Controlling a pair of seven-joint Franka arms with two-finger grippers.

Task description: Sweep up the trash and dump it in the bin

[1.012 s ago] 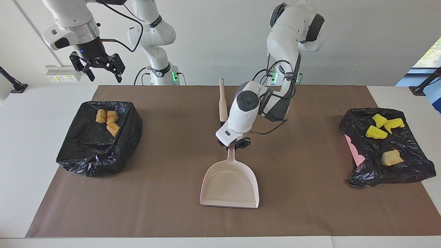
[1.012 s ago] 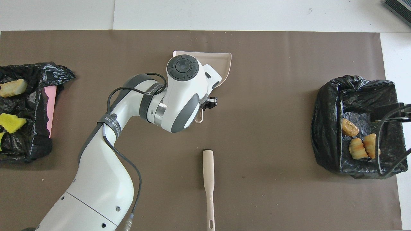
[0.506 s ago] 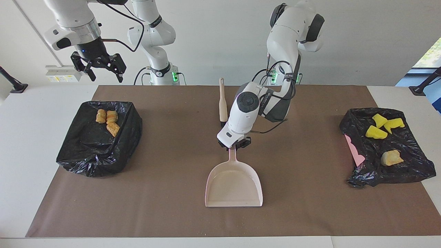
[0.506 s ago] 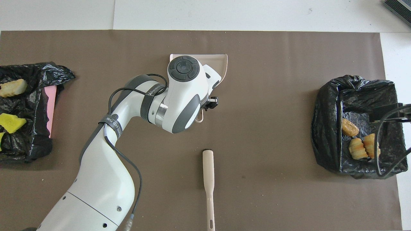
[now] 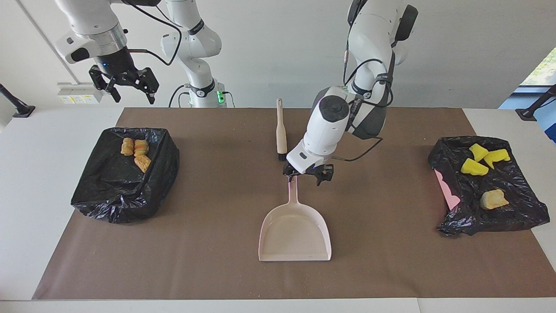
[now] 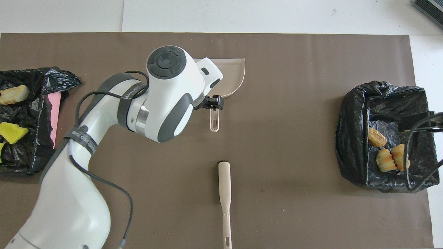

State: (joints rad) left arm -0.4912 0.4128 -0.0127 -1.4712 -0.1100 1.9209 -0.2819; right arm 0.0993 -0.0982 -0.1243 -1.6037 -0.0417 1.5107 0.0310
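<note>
Dustpan (image 5: 295,228) as my landmark: it lies flat mid-mat, mouth pointing away from the robots, handle running straight back toward them, so its long axis goes robot-to-front. I read the left gripper (image 5: 309,174) as hanging just above the handle's robot-end tip, fingers spread wide and holding nothing; the handle looks free of them. Brush (image 5: 281,129) lies nearer the robots than the dustpan, its axis roughly in line with the handle, close beside the left gripper. Right gripper (image 5: 128,88) waits high over the bin (image 5: 124,178), which sits toward the right arm's end of the table from the dustpan; its fingers stand apart, empty. Trash is nowhere around the dustpan: three pastry pieces (image 5: 136,153) sit in that bin, while the yellow sponge wedges (image 5: 482,159) and a beige chunk (image 5: 493,199) rest on the black bag (image 5: 512,208) toward the left arm's end. My judgement: dumping looks done; whichever tool comes next, the left arm is much the nearer.
</note>
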